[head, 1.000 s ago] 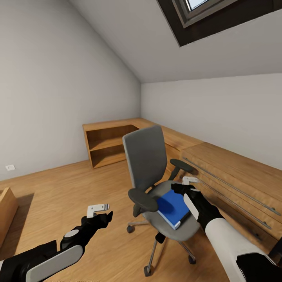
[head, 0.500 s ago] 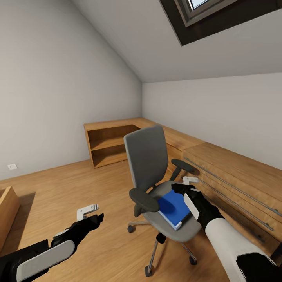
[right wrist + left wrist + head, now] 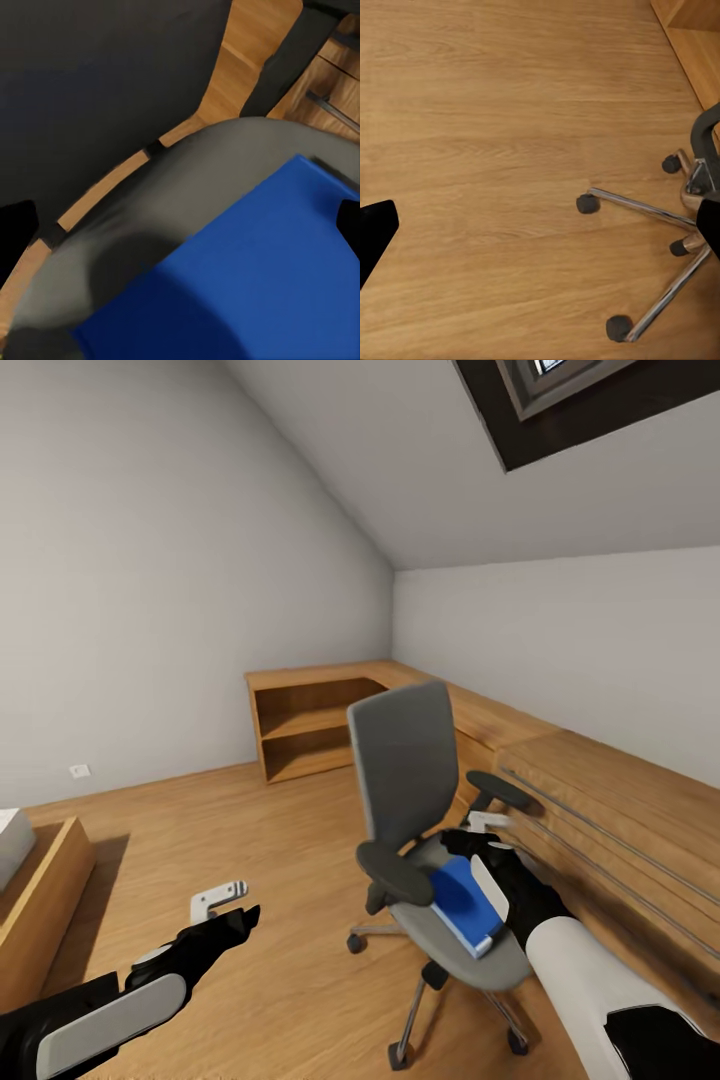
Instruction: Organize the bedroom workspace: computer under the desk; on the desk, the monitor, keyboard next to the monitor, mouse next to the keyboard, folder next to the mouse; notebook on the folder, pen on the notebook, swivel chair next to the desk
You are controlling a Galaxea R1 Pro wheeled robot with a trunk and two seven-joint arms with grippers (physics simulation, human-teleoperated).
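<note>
The grey swivel chair (image 3: 408, 770) stands on the wood floor with its back to the corner. The blue folder (image 3: 462, 902) lies flat on its seat. My right gripper (image 3: 475, 834) hovers open just above the folder's far edge. In the right wrist view the folder (image 3: 247, 277) fills the space under the right gripper (image 3: 180, 225), whose black fingertips (image 3: 15, 229) sit wide apart. My left gripper (image 3: 228, 908) is open over bare floor to the left of the chair. In the left wrist view the left gripper (image 3: 540, 225) looks down at the chair's chrome base (image 3: 652, 217).
A low wooden shelf unit (image 3: 310, 730) fills the far corner. A wooden drawer chest (image 3: 610, 810) with long metal handles runs along the right wall, close behind the chair. A wooden frame (image 3: 45, 890) sits at the left edge. A dark skylight (image 3: 600, 400) is overhead.
The camera has turned, shifting the whole picture to the right and bringing the wooden frame at the left into view. My left gripper has stayed at about the same height. The right gripper stays over the folder.
</note>
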